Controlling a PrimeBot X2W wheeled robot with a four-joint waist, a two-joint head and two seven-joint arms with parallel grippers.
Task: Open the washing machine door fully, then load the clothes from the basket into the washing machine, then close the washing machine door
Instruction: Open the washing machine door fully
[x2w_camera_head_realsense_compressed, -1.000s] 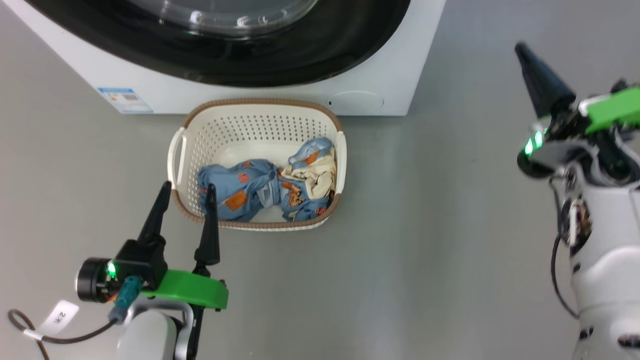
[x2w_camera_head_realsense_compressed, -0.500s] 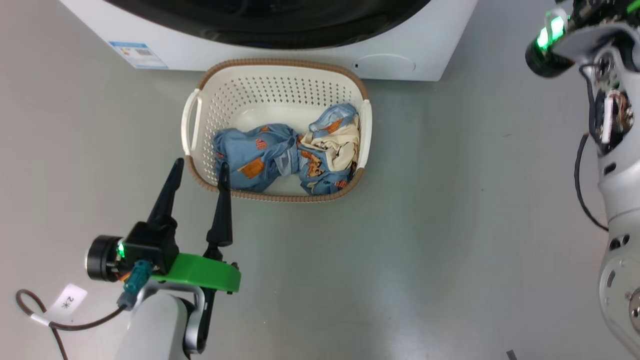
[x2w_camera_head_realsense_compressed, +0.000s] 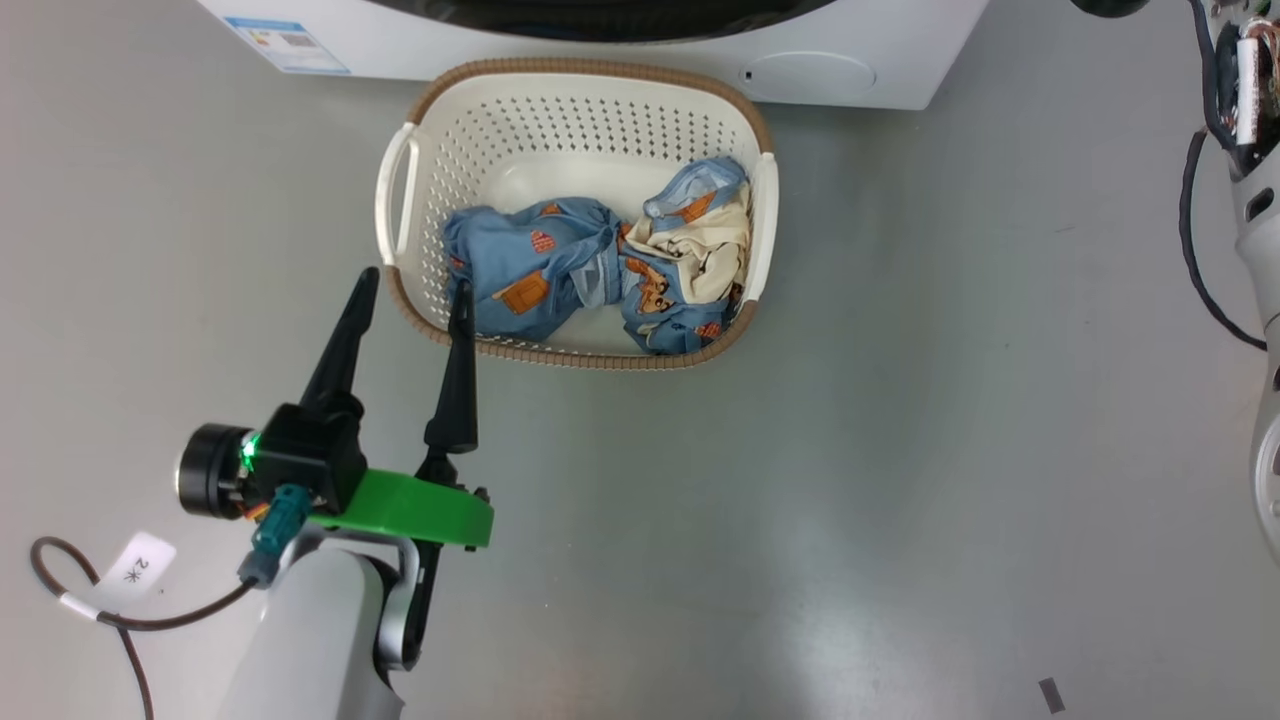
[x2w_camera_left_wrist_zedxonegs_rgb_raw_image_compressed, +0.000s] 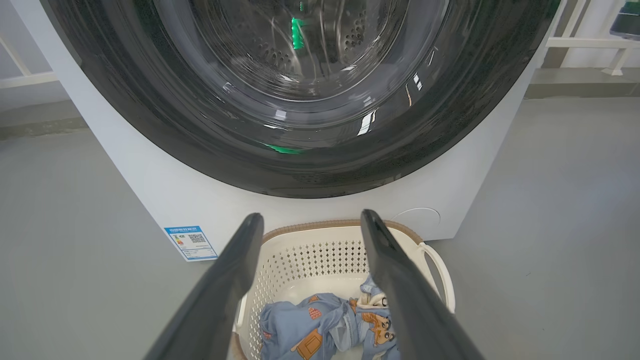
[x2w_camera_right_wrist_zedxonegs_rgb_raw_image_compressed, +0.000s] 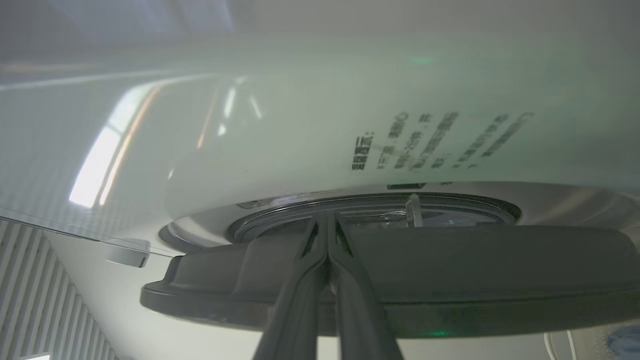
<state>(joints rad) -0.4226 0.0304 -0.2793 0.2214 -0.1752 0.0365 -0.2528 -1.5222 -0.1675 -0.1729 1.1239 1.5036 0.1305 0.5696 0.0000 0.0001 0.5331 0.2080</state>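
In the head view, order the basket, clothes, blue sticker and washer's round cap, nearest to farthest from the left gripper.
1. Basket: rim at the left gripper's tips.
2. Clothes: inside it, rightward.
3. Blue sticker: washer's front, left.
4. Round cap: same front, right.

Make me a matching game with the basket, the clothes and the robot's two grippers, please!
Things:
1. basket
2. clothes
3. left gripper
4. right gripper

States or places:
A. fingers pressed together
B. bundled up inside the basket
C. fingers spread apart
D. standing on the floor in front of the washing machine

Right pairs: 1-D, 2-B, 3-C, 4-A.
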